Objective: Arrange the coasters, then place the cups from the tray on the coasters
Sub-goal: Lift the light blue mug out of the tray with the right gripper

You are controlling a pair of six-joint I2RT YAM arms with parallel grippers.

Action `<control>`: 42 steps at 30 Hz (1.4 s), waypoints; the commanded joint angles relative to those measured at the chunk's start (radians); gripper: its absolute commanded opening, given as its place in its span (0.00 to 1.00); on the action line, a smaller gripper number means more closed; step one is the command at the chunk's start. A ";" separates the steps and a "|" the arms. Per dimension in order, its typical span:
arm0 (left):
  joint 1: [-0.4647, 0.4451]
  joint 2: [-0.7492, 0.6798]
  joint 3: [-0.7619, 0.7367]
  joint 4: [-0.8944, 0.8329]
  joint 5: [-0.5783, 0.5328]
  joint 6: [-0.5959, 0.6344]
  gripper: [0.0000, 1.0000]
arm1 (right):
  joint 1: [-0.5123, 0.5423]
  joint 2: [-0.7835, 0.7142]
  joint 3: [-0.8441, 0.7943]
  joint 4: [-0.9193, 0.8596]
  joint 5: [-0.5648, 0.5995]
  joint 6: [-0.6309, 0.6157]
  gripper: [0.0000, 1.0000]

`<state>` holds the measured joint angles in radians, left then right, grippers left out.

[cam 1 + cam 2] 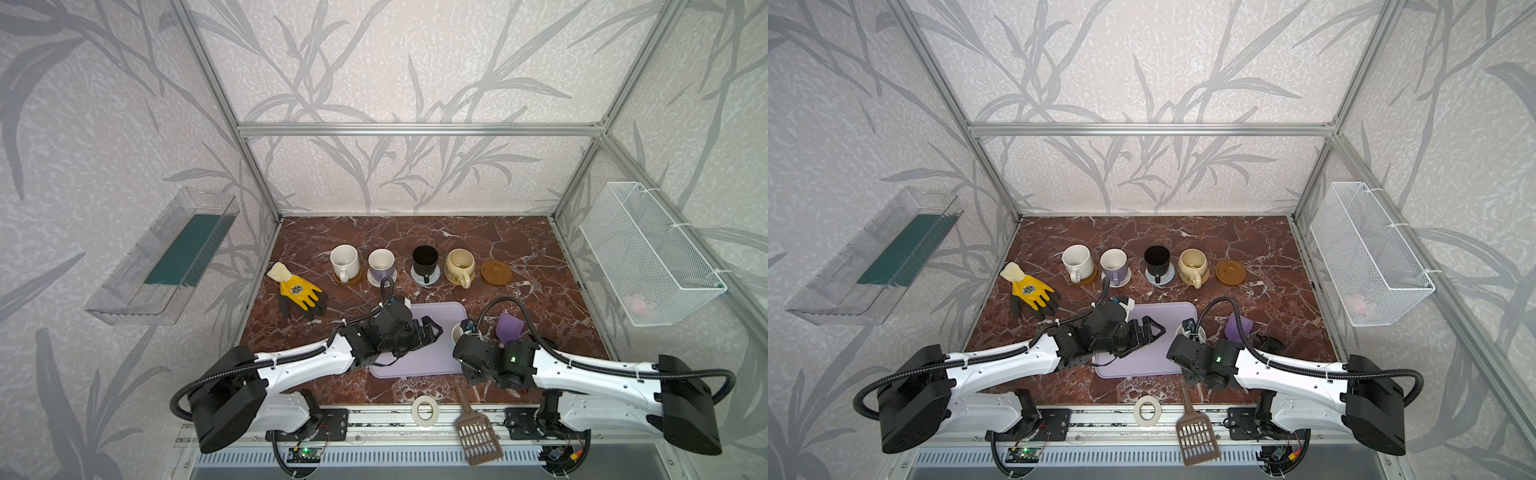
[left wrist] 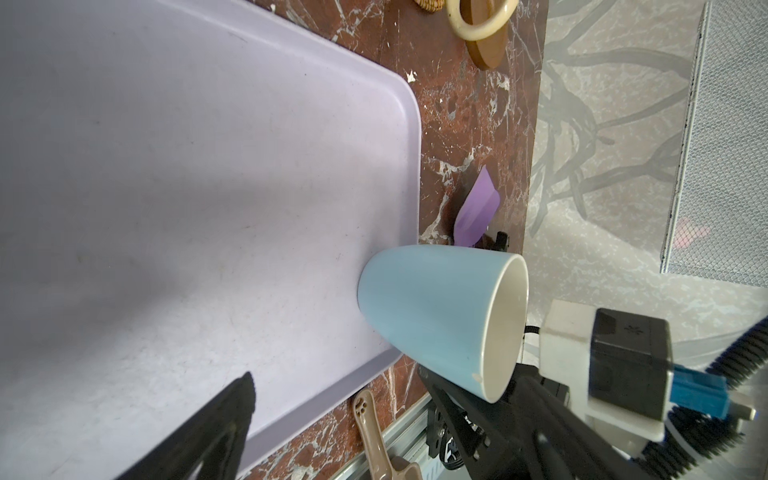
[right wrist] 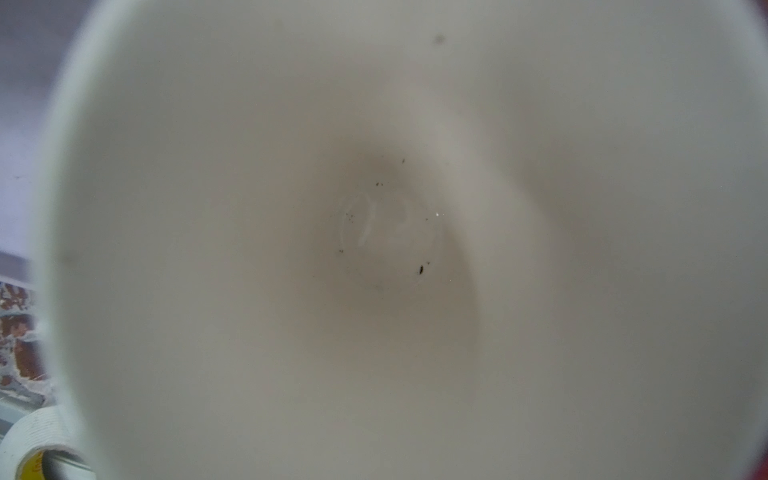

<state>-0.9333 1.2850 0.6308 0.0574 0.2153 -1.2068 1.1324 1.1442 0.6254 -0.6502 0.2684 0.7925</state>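
Note:
Four cups stand in a row, each on a coaster: white speckled [image 1: 345,259], lavender [image 1: 381,264], black [image 1: 424,259], cream-yellow [image 1: 460,264]. A brown wooden coaster [image 1: 496,272] lies bare at the row's right end. The light blue cup [image 2: 436,316] sits at the right edge of the lavender tray [image 1: 419,353]. My right gripper [image 1: 467,340] is shut on it at the handle side, one finger [image 2: 449,399] showing under it. The right wrist view looks straight into its white inside [image 3: 390,232]. My left gripper [image 1: 432,330] hovers open over the tray, holding nothing.
A yellow glove [image 1: 299,293] lies left of the cups. A purple scraper [image 1: 510,326] stands right of the tray. A white tape ring [image 1: 425,410] and a brown slotted scoop [image 1: 478,436] lie at the front edge. A wire basket [image 1: 648,253] hangs on the right wall.

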 commanded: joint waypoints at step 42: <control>-0.004 -0.054 -0.014 0.048 -0.088 0.021 0.99 | -0.097 -0.093 0.091 0.045 0.060 -0.144 0.00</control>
<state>-0.9360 1.2366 0.5938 0.1059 0.1505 -1.2034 1.0477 1.0775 0.6907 -0.6388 0.2714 0.6727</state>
